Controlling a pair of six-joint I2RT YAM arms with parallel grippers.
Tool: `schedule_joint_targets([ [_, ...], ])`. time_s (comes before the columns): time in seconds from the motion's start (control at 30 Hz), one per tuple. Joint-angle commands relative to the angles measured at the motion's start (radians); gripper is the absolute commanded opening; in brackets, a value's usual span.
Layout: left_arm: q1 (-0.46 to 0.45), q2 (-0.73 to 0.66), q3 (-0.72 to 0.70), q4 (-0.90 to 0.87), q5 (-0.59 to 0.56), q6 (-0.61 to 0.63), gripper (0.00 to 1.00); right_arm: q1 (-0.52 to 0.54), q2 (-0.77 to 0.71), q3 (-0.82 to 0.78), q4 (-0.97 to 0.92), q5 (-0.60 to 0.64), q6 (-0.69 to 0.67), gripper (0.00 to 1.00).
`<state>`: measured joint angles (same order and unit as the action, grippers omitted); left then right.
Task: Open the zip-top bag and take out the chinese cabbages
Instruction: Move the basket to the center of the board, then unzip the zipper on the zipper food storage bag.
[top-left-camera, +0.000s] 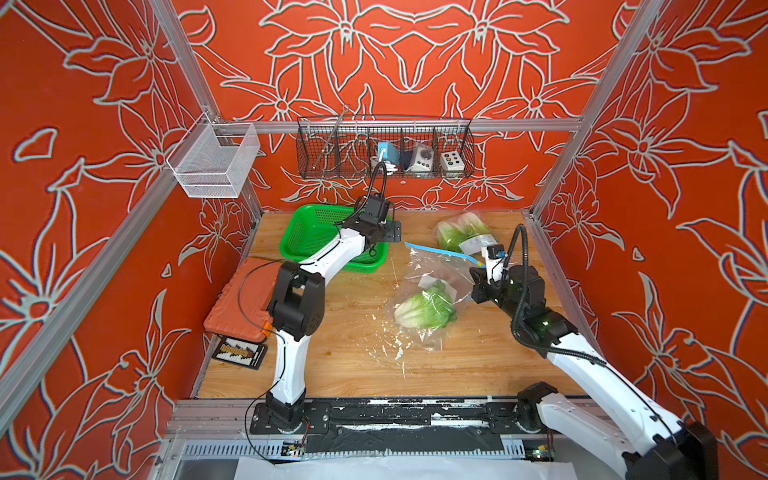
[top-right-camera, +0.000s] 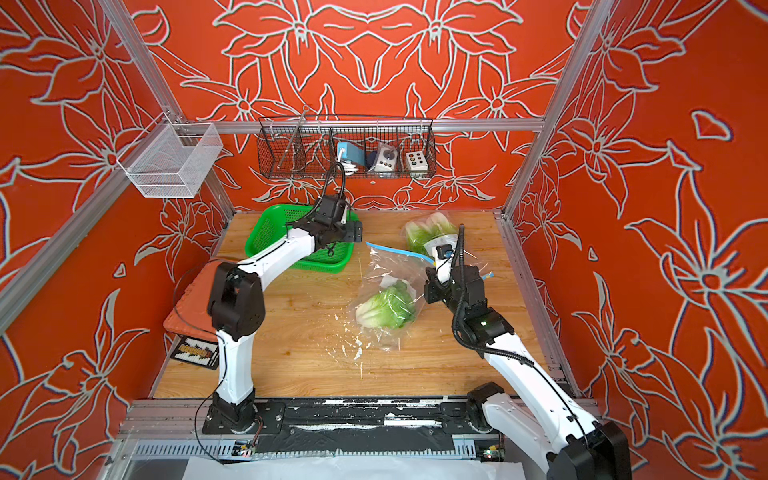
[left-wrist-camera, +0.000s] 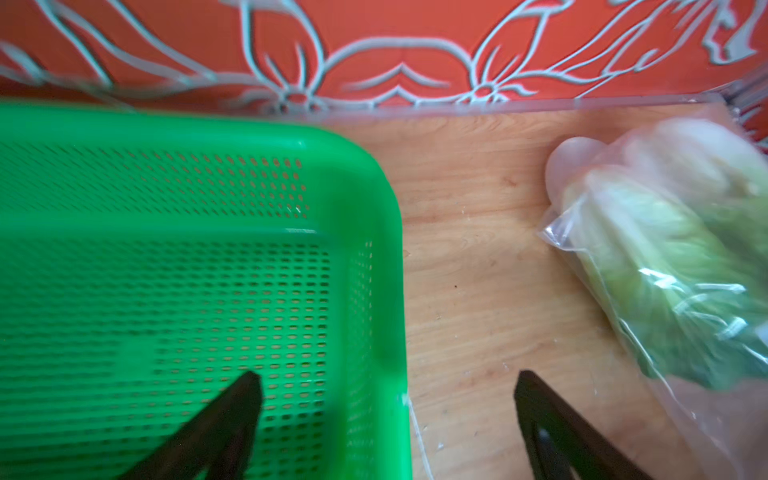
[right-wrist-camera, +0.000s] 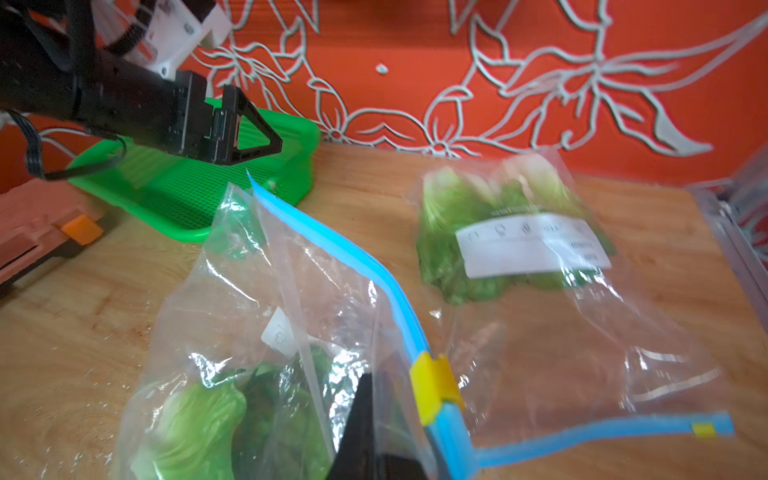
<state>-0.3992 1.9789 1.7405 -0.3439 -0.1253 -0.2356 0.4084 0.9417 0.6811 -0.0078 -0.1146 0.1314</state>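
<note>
Pinching clear blue-zipped plastic bag (right-wrist-camera: 266, 270) in shut right claw (right-wrist-camera: 368, 399), to hold mouth up; holding left claw (left-wrist-camera: 386, 382) wide open, empty.

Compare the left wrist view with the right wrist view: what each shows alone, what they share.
Only the left wrist view: both black fingers of the left gripper, spread wide, one against the green mesh plastic basket, one against the wooden table.
Only the right wrist view: the clear zip-top bag with blue strip and yellow slider, a light-green cabbage inside, the right gripper shut on its film, an orange plastic case.
Both: that basket, that table, and a second clear bag of cabbages.
</note>
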Motion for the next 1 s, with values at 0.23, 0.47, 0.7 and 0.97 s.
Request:
schedule_joint_targets([
  [0.23, 0.019, -0.319, -0.134, -0.011, -0.09, 0.074, 0.99, -0.002, 0.25, 0.294, 0.055, -0.578, -0.197, 0.0],
  [0.47, 0.017, -0.561, -0.335, 0.127, 0.232, 0.193, 0.99, -0.002, 0.256, 0.255, 0.1, -0.675, -0.223, 0.0],
  [0.7, -0.057, -0.669, -0.448, 0.237, 0.666, 0.373, 0.97, -0.002, 0.243, 0.258, 0.08, -0.748, -0.218, 0.0],
  [0.97, -0.15, -0.661, -0.454, 0.203, 0.796, 0.562, 0.79, 0.006, 0.231, 0.262, 0.039, -0.833, -0.227, 0.0],
])
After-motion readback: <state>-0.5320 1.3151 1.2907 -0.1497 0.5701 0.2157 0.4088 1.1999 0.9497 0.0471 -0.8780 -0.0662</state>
